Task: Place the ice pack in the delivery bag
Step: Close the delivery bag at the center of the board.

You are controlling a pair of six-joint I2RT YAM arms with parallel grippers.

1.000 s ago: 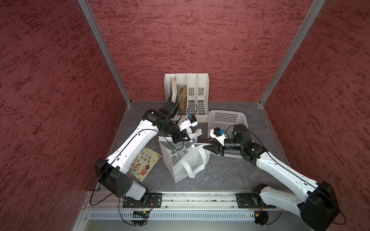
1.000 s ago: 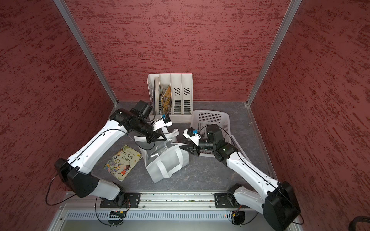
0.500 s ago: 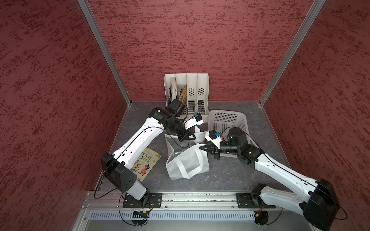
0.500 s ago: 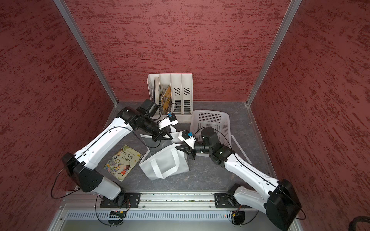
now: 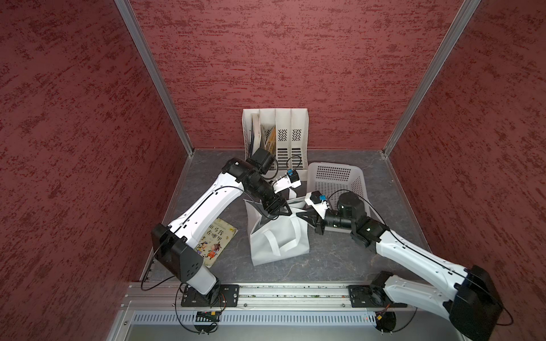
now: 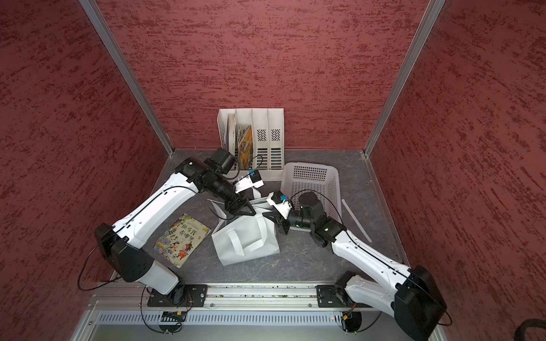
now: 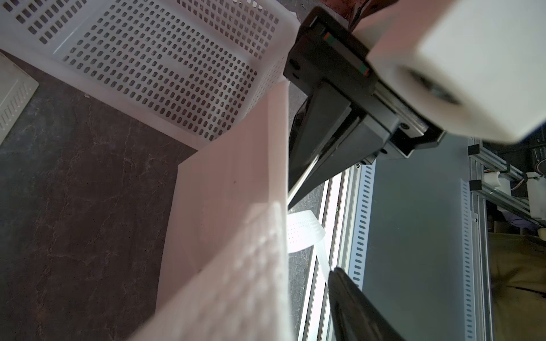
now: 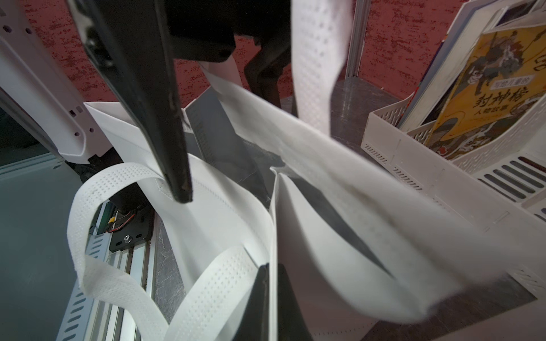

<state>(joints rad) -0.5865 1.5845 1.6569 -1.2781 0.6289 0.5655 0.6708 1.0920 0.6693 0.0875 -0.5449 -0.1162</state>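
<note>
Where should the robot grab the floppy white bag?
Probably best to pinch the delivery bag by its thin top rim, coming from the side. That fabric edge stands upright and free, thin enough to clamp. The right gripper pinches it that way.

Matt white cloth delivery bag (image 5: 277, 242), perforated plastic basket (image 5: 334, 174)

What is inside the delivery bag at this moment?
Only silver lining shows inside the delivery bag; no ice pack is visible. Its bottom is hidden by folded fabric.
</note>
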